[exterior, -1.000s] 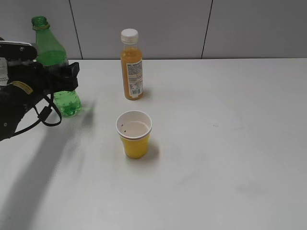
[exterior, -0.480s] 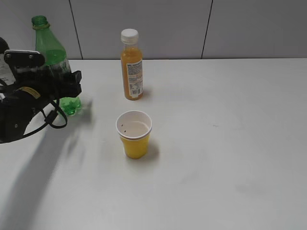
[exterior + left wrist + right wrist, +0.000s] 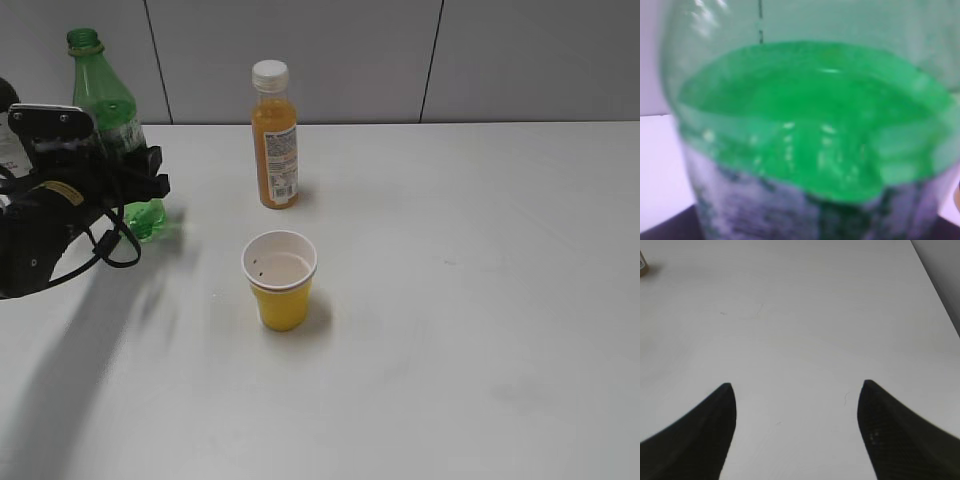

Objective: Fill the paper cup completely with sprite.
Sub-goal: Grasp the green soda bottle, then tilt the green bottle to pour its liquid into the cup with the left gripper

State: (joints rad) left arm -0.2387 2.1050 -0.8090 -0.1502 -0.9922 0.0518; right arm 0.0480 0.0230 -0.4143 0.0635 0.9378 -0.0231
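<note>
The sprite bottle (image 3: 102,92) is tall, green and uncapped, at the far left, and stands on the table. My left gripper (image 3: 135,170) is shut around its labelled middle. In the left wrist view the bottle (image 3: 810,125) fills the frame, with green liquid above the grey label; the fingertips show at the bottom corners. The yellow paper cup (image 3: 280,280) stands upright in the middle of the table, to the right of and nearer than the bottle, and is empty. My right gripper (image 3: 796,385) is open and empty over bare table; it is out of the exterior view.
An orange juice bottle (image 3: 275,135) with a white cap stands behind the cup, and its base shows in the right wrist view (image 3: 642,266). The white table (image 3: 470,300) runs back to a grey panelled wall. Its right edge (image 3: 935,287) shows in the right wrist view.
My left gripper has closed in on the sprite bottle, and the bottle is still on the table. The cup and the orange juice bottle have not moved.
</note>
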